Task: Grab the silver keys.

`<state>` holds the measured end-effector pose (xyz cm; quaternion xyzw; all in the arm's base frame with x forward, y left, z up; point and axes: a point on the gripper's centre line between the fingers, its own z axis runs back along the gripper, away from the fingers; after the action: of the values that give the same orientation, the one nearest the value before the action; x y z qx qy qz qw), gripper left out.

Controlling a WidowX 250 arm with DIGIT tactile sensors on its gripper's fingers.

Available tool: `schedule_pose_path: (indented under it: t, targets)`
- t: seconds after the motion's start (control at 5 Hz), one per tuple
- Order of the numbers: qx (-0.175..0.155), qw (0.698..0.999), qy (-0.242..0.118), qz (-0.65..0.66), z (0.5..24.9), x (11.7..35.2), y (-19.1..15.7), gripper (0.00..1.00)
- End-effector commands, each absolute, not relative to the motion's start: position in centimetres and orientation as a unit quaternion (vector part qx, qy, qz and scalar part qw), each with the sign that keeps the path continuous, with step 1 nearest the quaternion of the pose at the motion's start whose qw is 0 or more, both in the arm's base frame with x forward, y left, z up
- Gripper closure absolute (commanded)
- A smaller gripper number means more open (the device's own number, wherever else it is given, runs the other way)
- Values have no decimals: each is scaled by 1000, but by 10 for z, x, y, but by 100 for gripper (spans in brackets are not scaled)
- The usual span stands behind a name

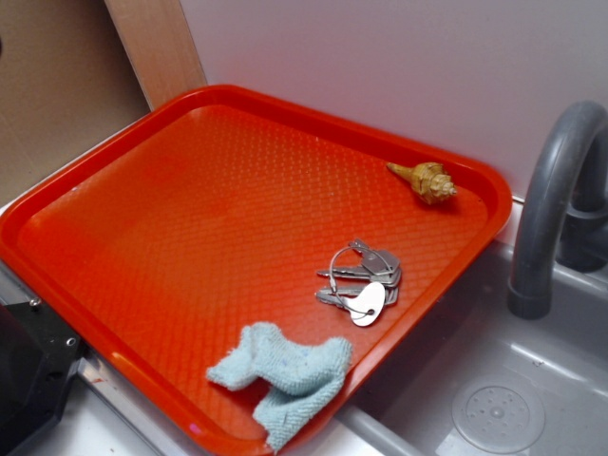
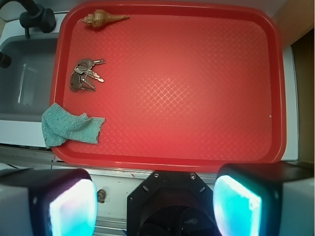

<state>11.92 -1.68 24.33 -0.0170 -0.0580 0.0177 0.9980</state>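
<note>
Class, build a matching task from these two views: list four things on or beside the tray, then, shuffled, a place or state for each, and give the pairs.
Things:
1. bunch of flat silver metal keys
2. tan spiral seashell
3. crumpled pale blue cloth
4. grey curved plastic faucet

Places or states:
A. draped over the tray's rim
B. standing off the tray, by the sink
C. at the tray's far edge by the white wall
D. lying between shell and cloth

Pairs: 1-D, 2-C, 3-A, 4-B
</note>
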Motion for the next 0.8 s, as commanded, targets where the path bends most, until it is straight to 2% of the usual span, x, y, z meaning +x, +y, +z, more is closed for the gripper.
schedule_pose_path:
  t: [0.0,0.2,0.4,0.6]
  targets:
    - [-17,998,-58,18,243,119,-17,0]
    - [-51,996,-57,43,198,169,-35,0]
    - [-77,985,-97,122,182,218,-69,0]
    - [-117,976,-108,150,158,237,-75,0]
